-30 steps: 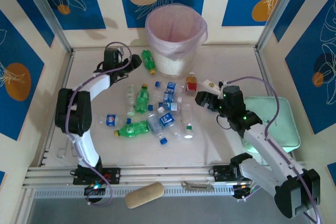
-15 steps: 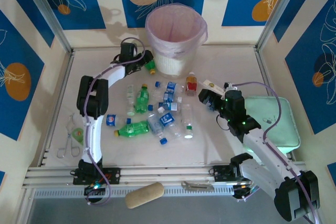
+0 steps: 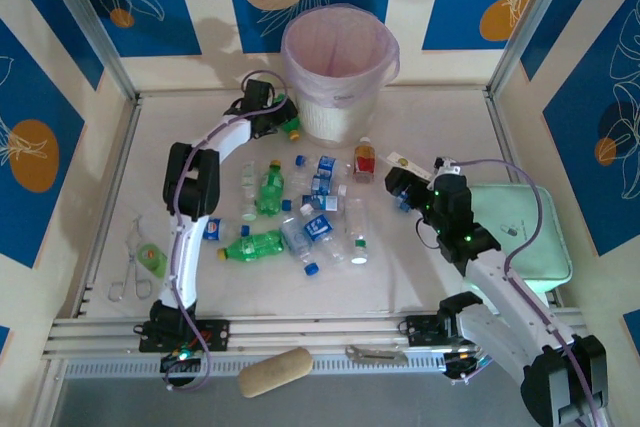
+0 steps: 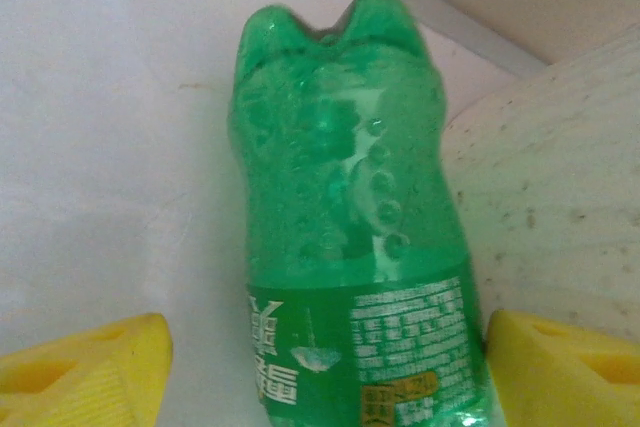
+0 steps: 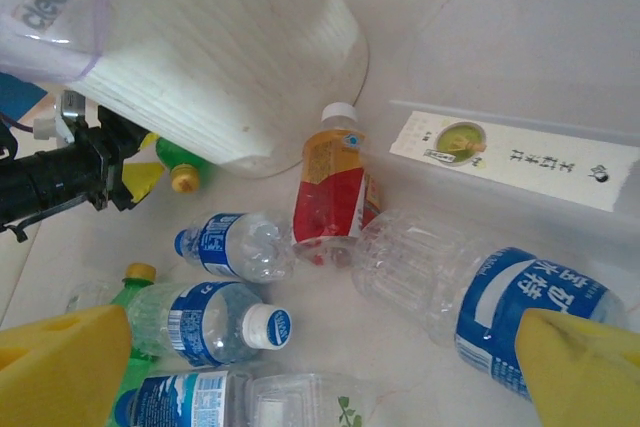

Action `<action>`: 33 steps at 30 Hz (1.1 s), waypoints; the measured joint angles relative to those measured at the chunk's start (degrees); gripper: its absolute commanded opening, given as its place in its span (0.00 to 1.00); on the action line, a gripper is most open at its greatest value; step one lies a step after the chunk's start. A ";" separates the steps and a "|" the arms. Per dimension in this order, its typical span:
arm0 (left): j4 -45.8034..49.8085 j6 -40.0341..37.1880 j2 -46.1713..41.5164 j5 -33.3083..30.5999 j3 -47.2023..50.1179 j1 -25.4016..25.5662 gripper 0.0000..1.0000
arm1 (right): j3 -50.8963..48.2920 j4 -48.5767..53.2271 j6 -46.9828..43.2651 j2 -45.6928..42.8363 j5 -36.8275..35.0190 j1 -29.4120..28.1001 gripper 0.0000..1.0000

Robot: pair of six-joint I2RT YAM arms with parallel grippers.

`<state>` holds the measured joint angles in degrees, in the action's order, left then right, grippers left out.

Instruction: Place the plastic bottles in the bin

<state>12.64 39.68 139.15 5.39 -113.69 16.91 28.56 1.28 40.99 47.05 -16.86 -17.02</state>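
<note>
1. Left gripper (image 4: 320, 377): yellow pads spread, one on each side of the green bottle (image 4: 340, 207). Left pad stands off with a gap, right pad is just beside the label. No pinch made
2. The green bottle lies on its side on the table, base away from the wrist camera, tucked against the foot of the bin (image 3: 330, 117). The straddle looks like a widthwise grasp, with the right pad on the bin side
3. Right gripper (image 3: 400, 187): fingers wide apart and holding nothing, hovering near a clear blue-label bottle (image 5: 520, 297) and the amber bottle (image 5: 335, 187), probably lining up its own pick
4. Remaining bottles (image 3: 300, 217) are scattered mid-table between the arms, well apart from the bin mouth. None can be seen inside the liner
5. Judgement: task is early. The next move calls for closing on the green bottle's label band, then a high lift to get over the rim
6. Risk: the round, slick body could squirt out against the bin wall
</note>
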 measured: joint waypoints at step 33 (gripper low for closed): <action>8.94 -14.27 -7.50 -11.08 7.76 0.20 0.45 | -1.49 -0.44 2.56 -3.34 -0.68 3.15 0.99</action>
<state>21.58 25.41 131.66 -5.69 -105.93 17.10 27.07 0.84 43.55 43.70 -17.54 -13.87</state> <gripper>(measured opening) 0.541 0.991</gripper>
